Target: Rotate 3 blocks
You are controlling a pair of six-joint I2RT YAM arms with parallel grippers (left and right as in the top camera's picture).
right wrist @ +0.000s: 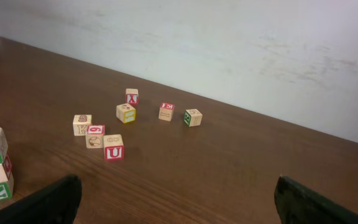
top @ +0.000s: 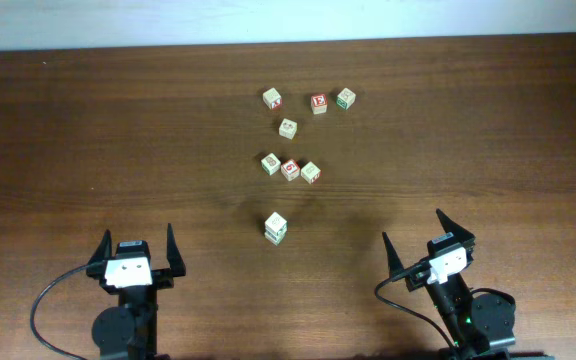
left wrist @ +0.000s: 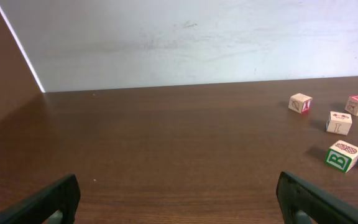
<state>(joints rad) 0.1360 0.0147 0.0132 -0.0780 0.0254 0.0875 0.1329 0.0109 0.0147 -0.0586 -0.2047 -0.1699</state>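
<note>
Both my hands are slack here. My left gripper (top: 137,233) has its fingers spread wide with nothing between them, and my right gripper (top: 413,226) is just as wide and just as empty. Both sit at my edge of the table (top: 88,130), well short of any block.

I'm taking the red "E" cube (top: 318,103) as my marker. The "A" block (top: 272,97) is to its left, level with it and a gap away. It is twisted a little, so its edges run skew to the table's back edge. From my right wrist, its red letter reads upside down. The pale block (top: 287,128) is left of the "E" and a step nearer me, standing alone and also slightly turned. The red-bordered block (top: 290,169) is nearer still, the middle one of a tight row of three. A green-lettered block (top: 271,163) is just beside it on its left and a pale block (top: 310,172) just beside it on its right. I can't read its top letter from above.

These are cubes, so no side is longer than another. Only the turn of the faces tells how they sit.

The green-faced cube (top: 345,98) is just right of the "E". A two-high stack (top: 275,227) stands closest to me.
</note>
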